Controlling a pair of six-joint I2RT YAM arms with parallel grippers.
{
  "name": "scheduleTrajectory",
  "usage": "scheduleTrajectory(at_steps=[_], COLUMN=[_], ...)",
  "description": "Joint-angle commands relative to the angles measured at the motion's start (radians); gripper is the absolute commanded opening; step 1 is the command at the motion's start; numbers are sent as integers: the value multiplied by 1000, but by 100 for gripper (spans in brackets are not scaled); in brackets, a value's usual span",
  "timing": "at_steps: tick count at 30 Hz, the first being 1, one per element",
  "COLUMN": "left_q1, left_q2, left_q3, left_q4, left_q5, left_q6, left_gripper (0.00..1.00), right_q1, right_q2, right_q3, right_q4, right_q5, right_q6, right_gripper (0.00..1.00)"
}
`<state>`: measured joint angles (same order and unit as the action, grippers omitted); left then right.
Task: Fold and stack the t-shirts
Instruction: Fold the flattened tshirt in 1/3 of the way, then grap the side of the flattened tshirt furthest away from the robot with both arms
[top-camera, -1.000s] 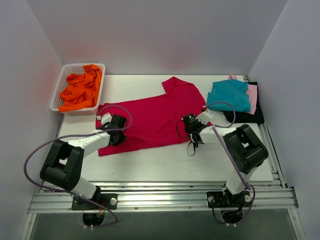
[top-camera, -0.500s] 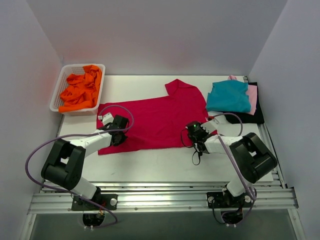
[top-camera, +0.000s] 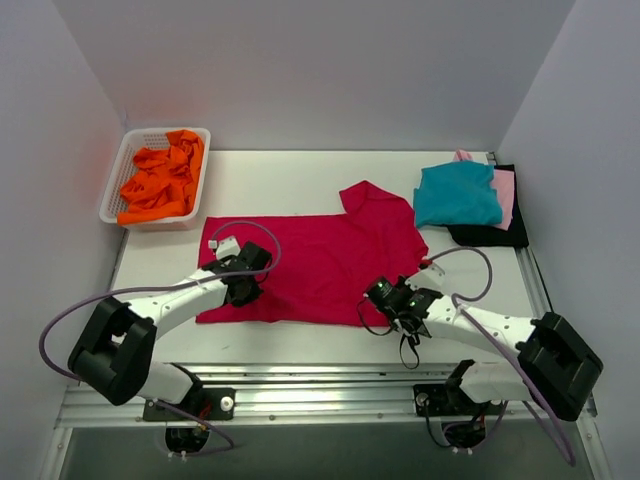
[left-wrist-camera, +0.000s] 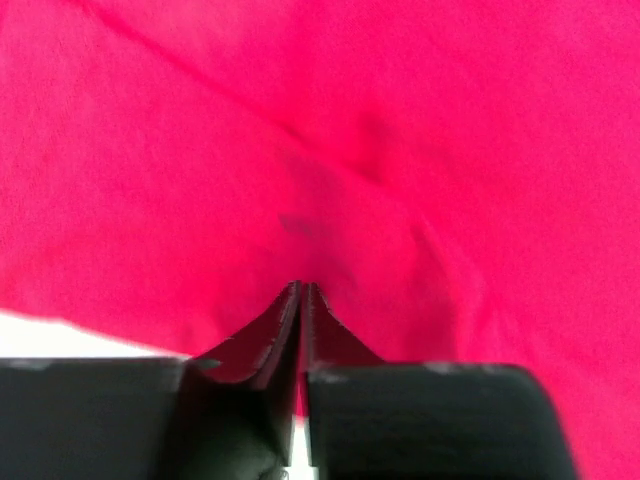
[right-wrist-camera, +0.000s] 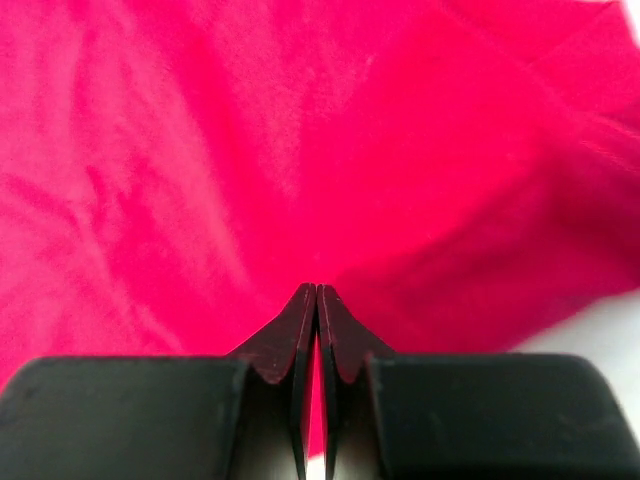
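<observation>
The large crimson-red t-shirt (top-camera: 325, 262) lies spread flat in the middle of the table, one sleeve pointing toward the back right. My left gripper (top-camera: 241, 292) is shut on its near-left hem, and my right gripper (top-camera: 379, 294) is shut on its near-right hem. In the left wrist view red cloth (left-wrist-camera: 400, 150) fills the picture, with the left gripper (left-wrist-camera: 302, 287) pinching a fold. The right wrist view shows the right gripper (right-wrist-camera: 317, 288) closed on the same red cloth (right-wrist-camera: 300, 150). A teal t-shirt (top-camera: 457, 193) lies folded on a pink one (top-camera: 506, 188) and a black one (top-camera: 492, 236).
A white lattice basket (top-camera: 112, 192) at the back left holds a crumpled orange t-shirt (top-camera: 160, 180). The folded stack sits at the back right by the wall. Bare white table (top-camera: 300, 335) runs between the shirt's hem and the metal rail at the near edge.
Both grippers have drawn toward the near edge with the red shirt's hem in them. The shirt has slid nearer and lies flatter. The right arm has swung out to the right.
</observation>
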<state>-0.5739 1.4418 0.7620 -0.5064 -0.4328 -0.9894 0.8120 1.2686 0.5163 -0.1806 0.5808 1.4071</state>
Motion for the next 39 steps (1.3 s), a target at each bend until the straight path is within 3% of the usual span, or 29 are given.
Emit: scheduleTrajectory(at_steps=[1, 2, 3, 4, 5, 6, 7, 8, 9, 10, 11, 13, 20, 24, 28, 39], left_q1=[-35, -41, -43, -44, -46, -46, -46, -46, -41, -38, -34, -12, 65, 126, 175, 218], left_q2=[-107, -139, -156, -173, -204, -218, -228, -244, -245, -241, -235, -213, -218, -242, -250, -227], left_q3=[109, 141, 207, 239, 266, 313, 335, 352, 370, 396, 407, 428, 327, 261, 235, 204], left_q4=[-145, -193, -214, -234, -248, -253, -254, -250, -241, -233, -210, -196, -58, -5, 15, 55], left_q5=[-27, -32, -40, -47, -61, -69, -84, -105, -121, -135, -142, -142, -75, -21, 14, 72], left_q6=[-35, -29, -25, -23, -9, -3, 0, 14, 21, 27, 52, 69, 150, 167, 179, 176], left_gripper=[19, 28, 49, 60, 69, 81, 85, 87, 89, 90, 90, 90, 88, 88, 87, 86], right_q1=[41, 44, 46, 44, 42, 36, 23, 10, -17, -112, -173, -313, -437, -467, -479, -494], right_q2=[-90, -94, -92, -78, -66, -34, -14, 7, 67, 105, 154, 319, 759, 951, 1034, 1146], right_q3=[153, 197, 243, 334, 378, 421, 460, 508, 525, 545, 594, 672, 1097, 1345, 1458, 1492], right_q4=[-256, -285, -312, -339, -332, -321, -253, -161, -66, 99, 163, 242, 222, 130, 83, 58], right_q5=[160, 190, 261, 298, 329, 379, 393, 395, 366, 205, 92, -156, -347, -372, -374, -337], right_q6=[56, 50, 47, 33, -30, -64, -115, -313, -417, -498, -599, -635, -747, -767, -784, -804], right_gripper=[7, 17, 28, 58, 70, 76, 81, 82, 84, 86, 86, 84, 80, 75, 72, 64])
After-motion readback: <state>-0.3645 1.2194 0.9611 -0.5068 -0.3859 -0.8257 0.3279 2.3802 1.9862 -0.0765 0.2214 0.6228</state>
